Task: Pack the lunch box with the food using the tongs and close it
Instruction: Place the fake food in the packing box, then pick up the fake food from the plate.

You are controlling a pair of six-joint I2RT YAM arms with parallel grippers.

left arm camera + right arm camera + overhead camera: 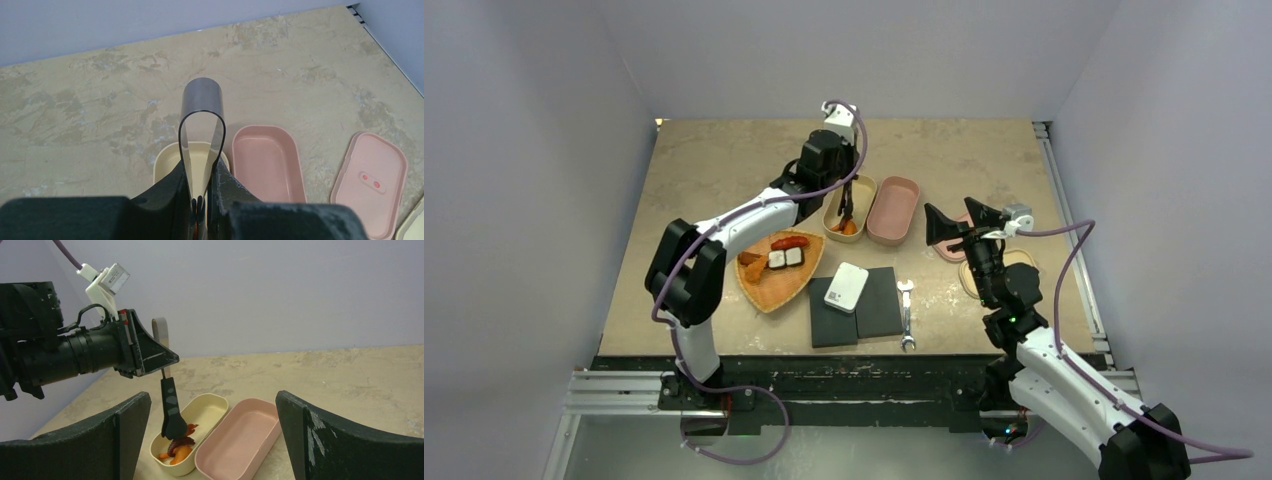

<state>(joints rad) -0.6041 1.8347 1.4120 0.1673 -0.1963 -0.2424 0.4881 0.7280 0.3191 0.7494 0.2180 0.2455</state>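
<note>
At the left of the table (704,170) a leaf-shaped wooden plate (772,291) carries part of the food: a red piece (789,242), two black-and-white pieces (786,258) and orange-brown pieces (752,266). Above it the left arm reaches toward the far middle, where the left gripper (845,188) is clamped on the tongs (169,402). Its fingers (170,195) squeeze the two thin arms close together just below the looped end, which stands up in the left wrist view. The tongs hang nearly upright with their black tips down inside the cream lunch box (212,407). The tips are at its near end, on a small heap of orange and dark reddish food (181,452); whether a piece is pinched between them I cannot tell. The pink lunch box (894,210) lies open along the cream box's right side, seemingly touching it. Nearer the arms lie two dark mats (879,305) with a small white box (846,287) on them, and a silver wrench (907,315) lies just to their right. Further right the right gripper (959,222) hovers with its jaws wide apart, holding nothing, over a pink lid (372,172). A cream lid (415,225) lies beside that, partly under the right arm.
</note>
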